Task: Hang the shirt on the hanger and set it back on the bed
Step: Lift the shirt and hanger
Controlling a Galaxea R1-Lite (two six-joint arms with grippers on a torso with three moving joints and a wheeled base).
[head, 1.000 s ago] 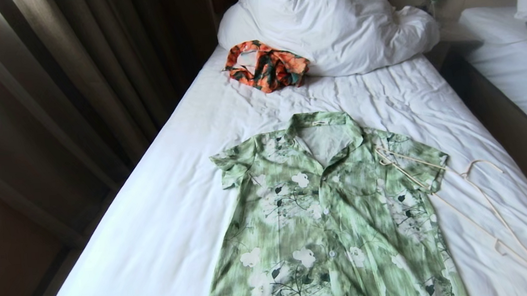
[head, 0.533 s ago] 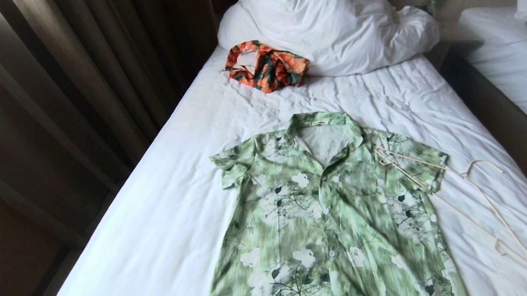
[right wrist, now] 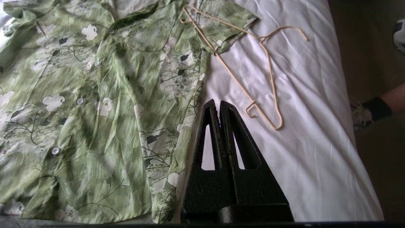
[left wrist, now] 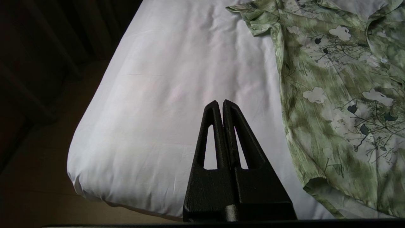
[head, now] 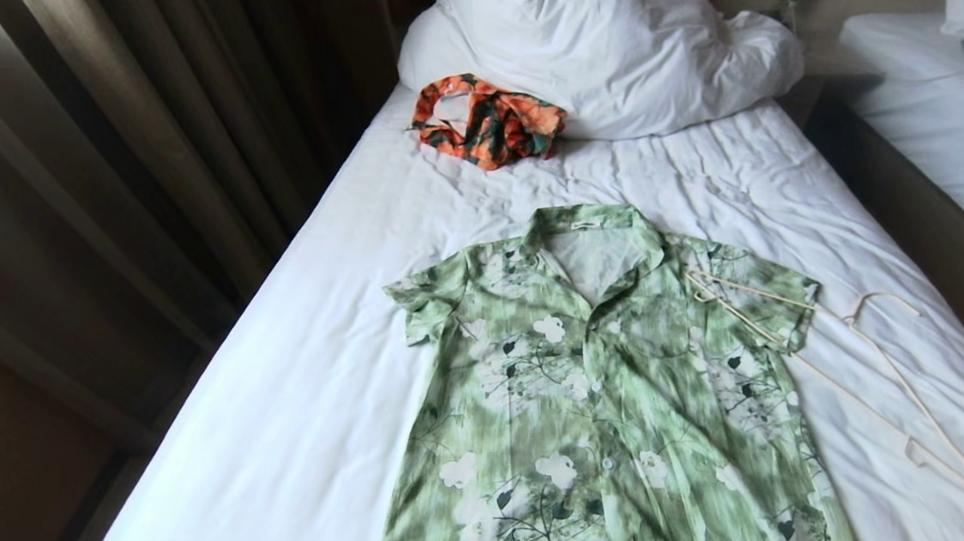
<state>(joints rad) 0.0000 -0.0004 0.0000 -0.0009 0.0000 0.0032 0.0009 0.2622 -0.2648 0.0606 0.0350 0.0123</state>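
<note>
White bed (head: 328, 386), 1 shirt (head: 595, 399), 1 hanger (head: 880, 359), 2 closed hands.

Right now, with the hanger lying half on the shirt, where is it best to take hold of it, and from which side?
Probably at the neck just below the hook, coming from above on the robot's right. The hanger lies flat; its hook and one corner rest on the bare sheet of the bed, while its other corner lies on the sleeve of the shirt, where fingers might pinch cloth.
</note>
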